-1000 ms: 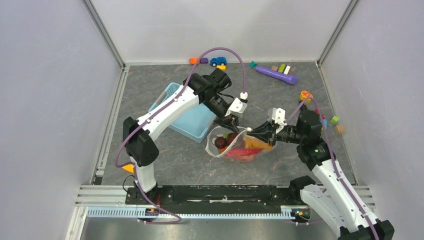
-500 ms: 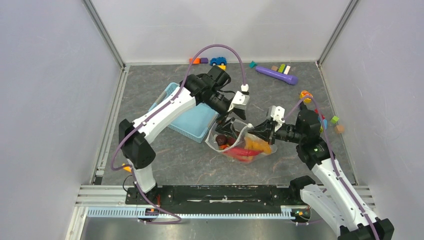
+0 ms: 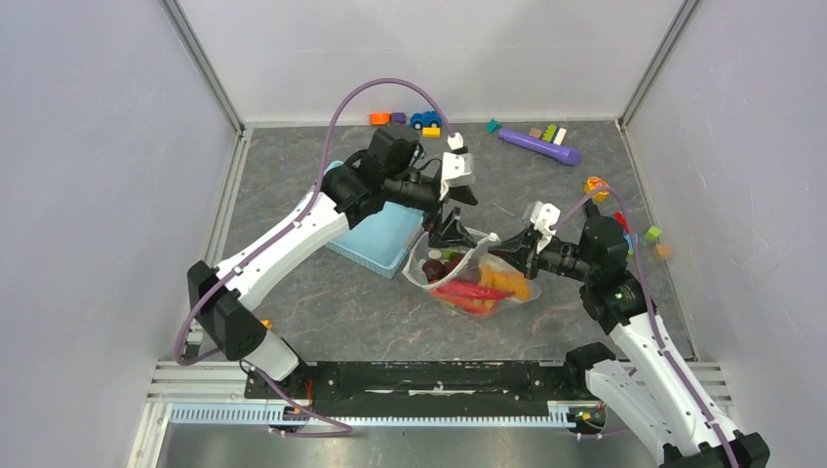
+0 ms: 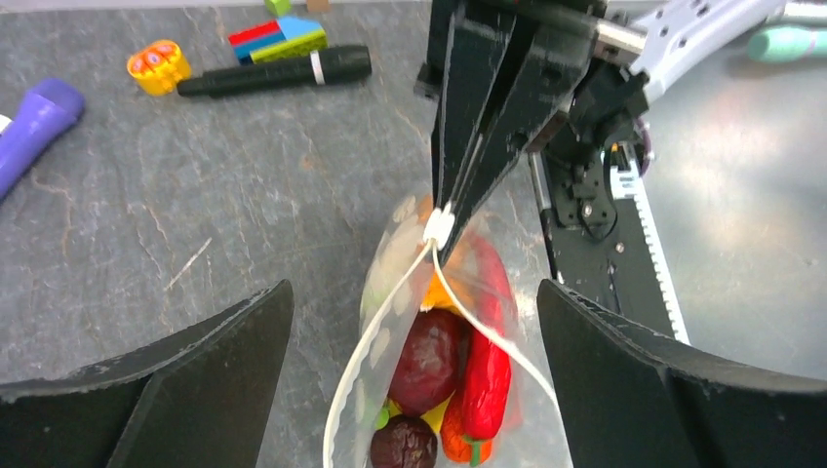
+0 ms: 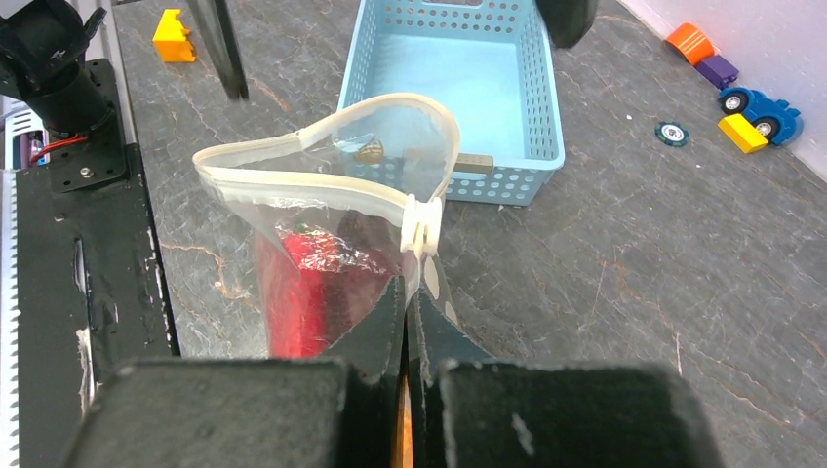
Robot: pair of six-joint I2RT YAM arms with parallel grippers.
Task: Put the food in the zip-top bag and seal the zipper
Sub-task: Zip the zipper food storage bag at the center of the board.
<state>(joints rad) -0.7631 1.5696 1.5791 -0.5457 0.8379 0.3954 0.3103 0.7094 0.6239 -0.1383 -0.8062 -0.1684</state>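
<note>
The clear zip-top bag (image 3: 488, 292) lies mid-table with its mouth held up and gaping. The food inside shows as a dark maroon piece (image 4: 429, 356), a long red piece (image 4: 488, 375) and orange bits (image 3: 502, 283). My left gripper (image 3: 451, 232) hangs open just above and behind the mouth, its fingers (image 4: 185, 380) wide on either side of the bag (image 4: 375, 322) and touching nothing. My right gripper (image 5: 407, 292) is shut on the bag's edge just under the white slider (image 5: 421, 226) of the zipper (image 5: 322, 190), which is an open loop.
The light-blue basket (image 3: 375, 234) stands just left of the bag, under my left arm. A purple cylinder (image 3: 539, 146), coloured blocks and a blue car (image 3: 425, 120) lie along the back wall. More blocks (image 3: 651, 234) sit at the right wall, and a black marker (image 4: 273, 73) lies nearby.
My left gripper opened wide and drew up and back from the bag's mouth. The bag stayed about where it was. My right gripper kept its hold.
</note>
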